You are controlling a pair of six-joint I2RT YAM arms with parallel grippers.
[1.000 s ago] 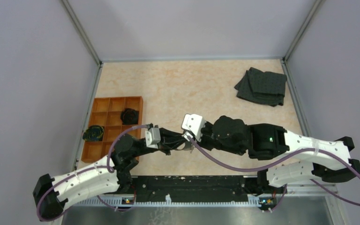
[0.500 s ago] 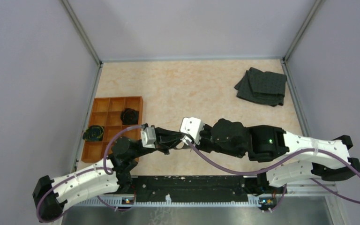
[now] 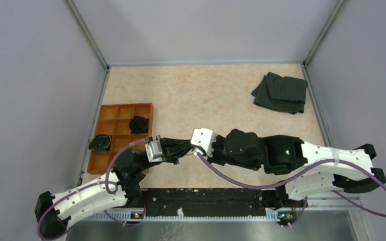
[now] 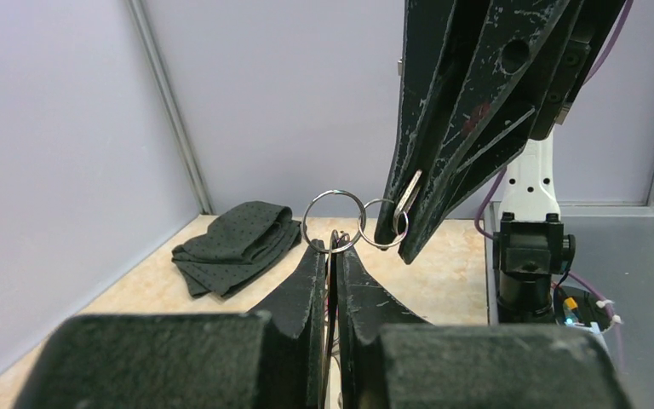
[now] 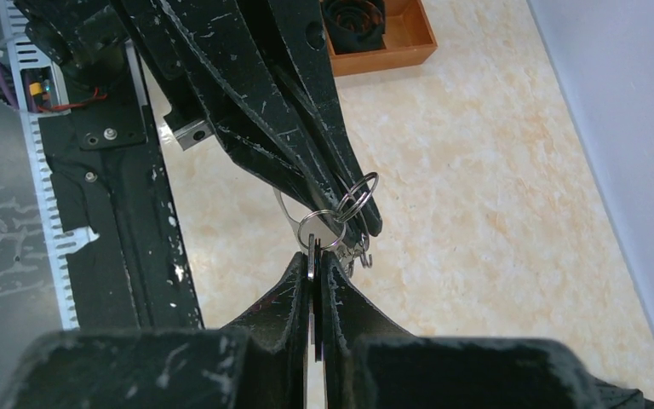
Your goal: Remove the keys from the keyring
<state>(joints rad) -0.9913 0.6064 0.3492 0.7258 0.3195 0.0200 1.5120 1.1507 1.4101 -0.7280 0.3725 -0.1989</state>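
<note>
The keyring shows as two small linked silver split rings [image 4: 334,221] held in the air between both grippers. My left gripper [image 4: 330,247] is shut, pinching the lower edge of the nearer ring and a thin dark wire piece. My right gripper [image 5: 313,260] is shut on a flat silver key [image 5: 310,241] that hangs from the rings [image 5: 358,189]. In the left wrist view the right gripper [image 4: 396,243] comes down from above with the key [image 4: 409,192] between its fingers. In the top view both grippers [image 3: 181,149] meet tip to tip above the table's near middle.
An orange compartment tray [image 3: 125,113] holding black rounded lumps [image 3: 139,124] stands left of the grippers. A dark folded cloth [image 3: 281,93] lies at the back right. A black rail [image 3: 206,198] runs along the near edge. Grey walls enclose the table.
Both grippers have moved only a little, still holding the rings and key between them. Their grips look unchanged.
</note>
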